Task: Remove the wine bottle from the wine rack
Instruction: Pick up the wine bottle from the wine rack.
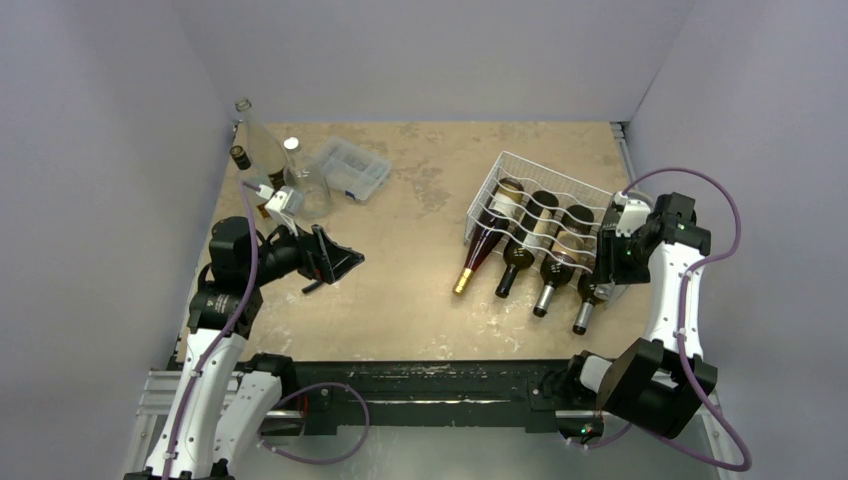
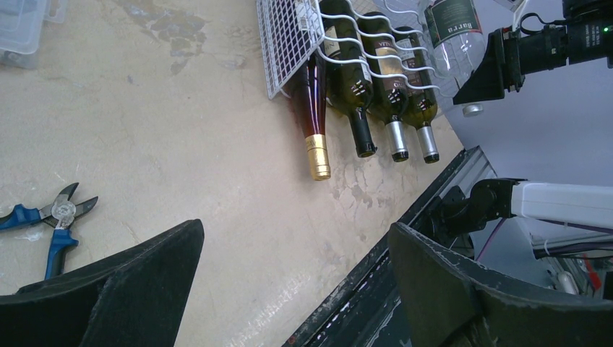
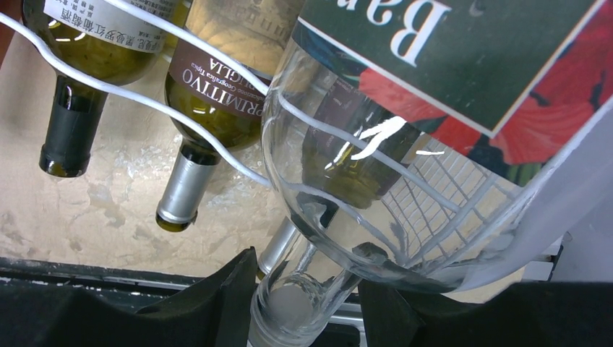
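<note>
The white wire wine rack (image 1: 505, 170) stands right of centre and holds several dark bottles with their necks toward the arms, among them a red bottle with a gold cap (image 1: 478, 255). My right gripper (image 3: 305, 271) is shut on the neck of a clear wine bottle (image 3: 376, 181) with a green and red label, at the rack's right end. In the left wrist view this clear bottle (image 2: 455, 43) sits tilted above the rack's (image 2: 285, 36) wavy wires. My left gripper (image 1: 335, 262) is open and empty over bare table, far left of the rack.
A clear plastic compartment box (image 1: 350, 168), a glass jar (image 1: 305, 190) and tall upright bottles (image 1: 260, 145) stand at the back left. Blue-handled pliers (image 2: 50, 217) lie by my left gripper. Grey walls close in both sides.
</note>
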